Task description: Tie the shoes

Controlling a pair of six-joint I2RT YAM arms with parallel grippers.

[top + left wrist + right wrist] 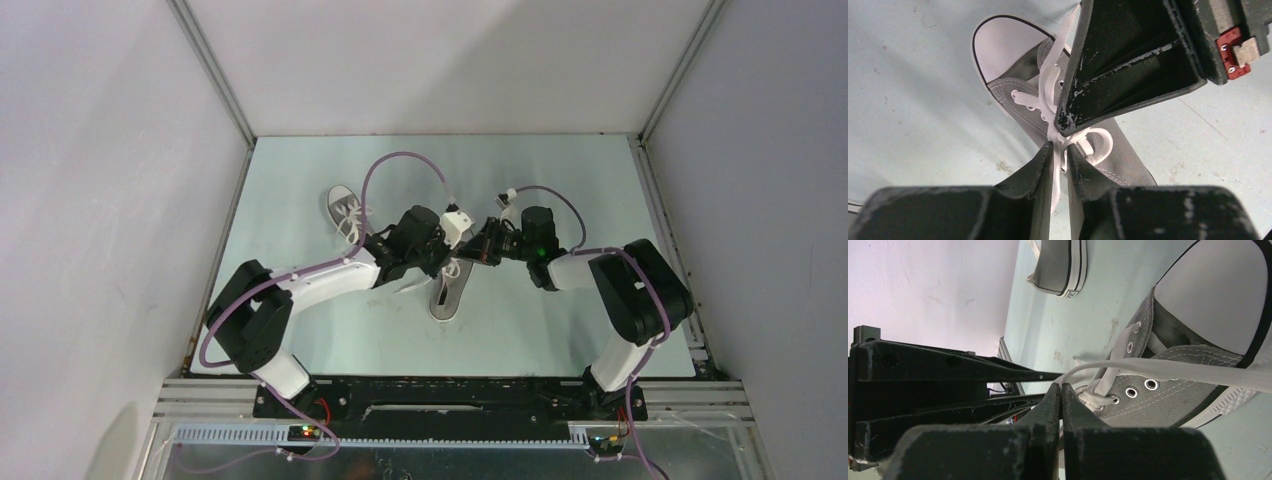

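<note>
From above, your left claw (452,252) and right claw (480,248) meet over the near shoe (445,298), other shoe (343,205) lying back left. Left wrist cam: jaws a crack apart, lace (1055,195) running between. Right wrist cam: jaws pressed together, pinching the lace.

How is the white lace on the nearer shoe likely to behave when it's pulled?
The lace looks floppy: it curves into a loose loop rather than holding shape. Flat and thin, it may slip from the right fingers. The shoe seems small and light, so pulling could drag it.
</note>
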